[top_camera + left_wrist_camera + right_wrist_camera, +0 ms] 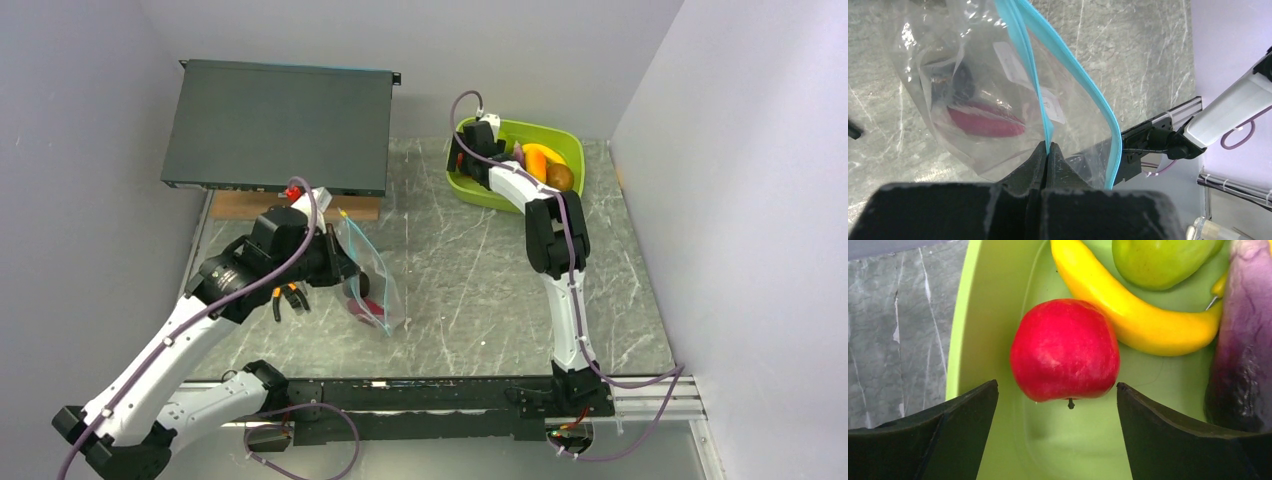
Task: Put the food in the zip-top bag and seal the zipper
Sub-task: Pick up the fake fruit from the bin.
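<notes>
We see the left end effector [1048,150] clamped on the zipper [1083,85], the right end effector [1057,390] spread wide at the red apple [1064,347]; the zip-top bag [948,60] carries a white label [1007,60] we cannot read.

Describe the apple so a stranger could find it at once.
Look to the lime-green tub at the far right of the table. Inside, beside its wall, sits the apple, next to a yellow banana. It is the only round, red piece there.

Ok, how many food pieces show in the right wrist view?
At least 5: red apple centre, banana just behind it, green fruit top, purple eggplant right edge, another yellow piece partly behind it, all in the green tub. More may lie out of frame.
</notes>
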Controlling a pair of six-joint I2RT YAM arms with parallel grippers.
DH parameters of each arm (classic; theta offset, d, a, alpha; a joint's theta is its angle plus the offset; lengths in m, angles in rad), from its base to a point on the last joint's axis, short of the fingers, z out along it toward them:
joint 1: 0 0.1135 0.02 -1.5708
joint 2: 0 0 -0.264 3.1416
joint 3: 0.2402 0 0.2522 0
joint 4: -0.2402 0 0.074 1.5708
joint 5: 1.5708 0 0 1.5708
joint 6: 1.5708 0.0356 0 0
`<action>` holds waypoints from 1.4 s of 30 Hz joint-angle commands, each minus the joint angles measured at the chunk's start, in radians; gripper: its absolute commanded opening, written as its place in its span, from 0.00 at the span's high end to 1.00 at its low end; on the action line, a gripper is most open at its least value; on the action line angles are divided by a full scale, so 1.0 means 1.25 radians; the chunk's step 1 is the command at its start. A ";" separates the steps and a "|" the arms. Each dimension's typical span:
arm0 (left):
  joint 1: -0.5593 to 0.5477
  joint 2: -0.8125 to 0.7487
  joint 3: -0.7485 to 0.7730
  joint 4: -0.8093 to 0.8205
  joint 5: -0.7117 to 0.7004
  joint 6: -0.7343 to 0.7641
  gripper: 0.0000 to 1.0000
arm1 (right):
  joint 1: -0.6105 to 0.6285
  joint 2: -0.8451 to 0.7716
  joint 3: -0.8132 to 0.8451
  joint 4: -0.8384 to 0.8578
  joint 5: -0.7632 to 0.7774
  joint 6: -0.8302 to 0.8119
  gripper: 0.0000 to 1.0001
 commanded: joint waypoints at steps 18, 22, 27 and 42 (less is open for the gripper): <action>0.001 0.095 -0.083 0.113 0.084 -0.017 1.00 | -0.018 -0.038 0.029 0.043 -0.025 -0.110 0.64; 0.001 0.082 -0.092 0.116 0.086 -0.020 1.00 | -0.017 -0.098 0.008 0.035 -0.018 -0.113 0.80; 0.001 0.074 -0.104 0.122 0.092 -0.024 1.00 | -0.017 -0.196 -0.041 0.031 -0.012 -0.105 0.90; 0.002 0.064 -0.110 0.129 0.082 -0.022 1.00 | 0.017 -0.812 -0.661 0.244 -0.485 0.139 0.94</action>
